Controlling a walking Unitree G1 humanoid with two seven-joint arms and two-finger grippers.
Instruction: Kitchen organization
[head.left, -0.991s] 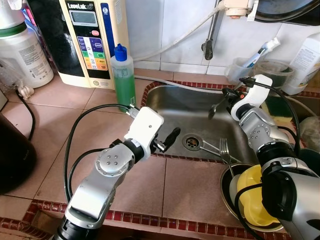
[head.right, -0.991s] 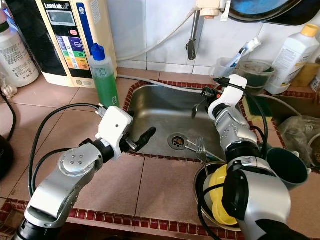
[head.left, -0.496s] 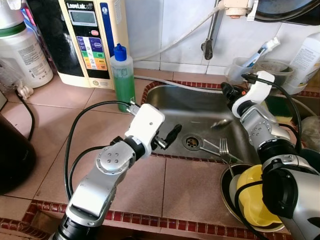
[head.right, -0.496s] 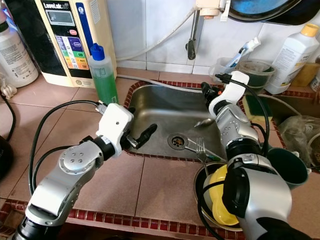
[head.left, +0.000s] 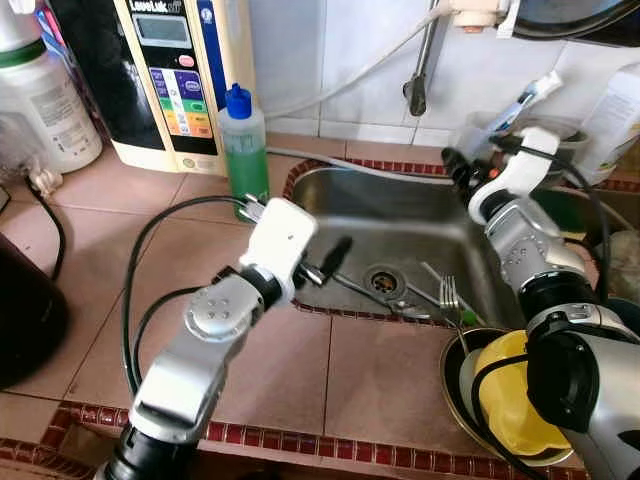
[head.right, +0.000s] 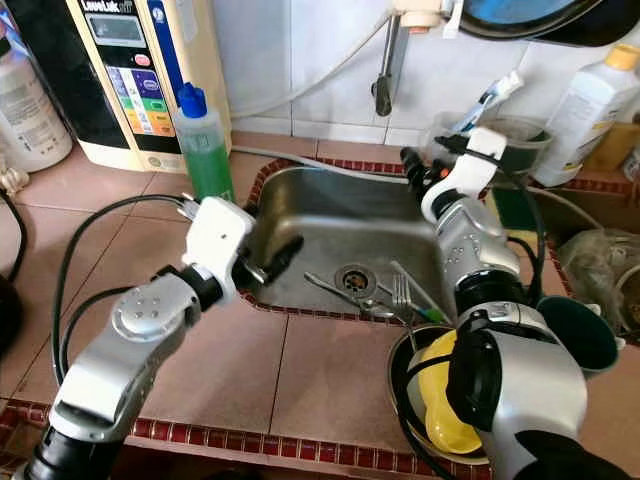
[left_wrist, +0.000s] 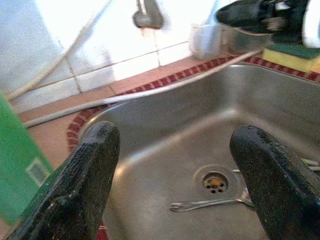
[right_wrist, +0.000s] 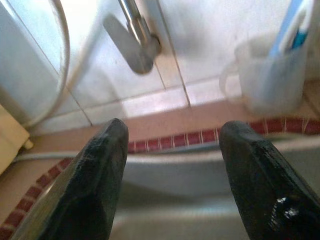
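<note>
A spoon (head.left: 352, 287) lies flat on the sink (head.left: 400, 205) floor beside the drain (head.left: 384, 281), its long axis running from the sink's front-left edge toward the drain. The left gripper (head.left: 338, 256) hovers spread and empty over that edge; the right gripper (head.left: 455, 166), spread and empty, sits at the back-right corner.

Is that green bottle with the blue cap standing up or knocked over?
Upright: the green bottle with the blue cap stands on the counter, cap on top.

A cream water purifier with a coloured button panel (head.left: 175, 80) stands against the white tiled wall (head.left: 330, 60), beside a large white plastic jug with a green cap (head.left: 40, 100). A black cable (head.left: 50, 225) trails across the terracotta tile counter (head.left: 120, 210).
</note>
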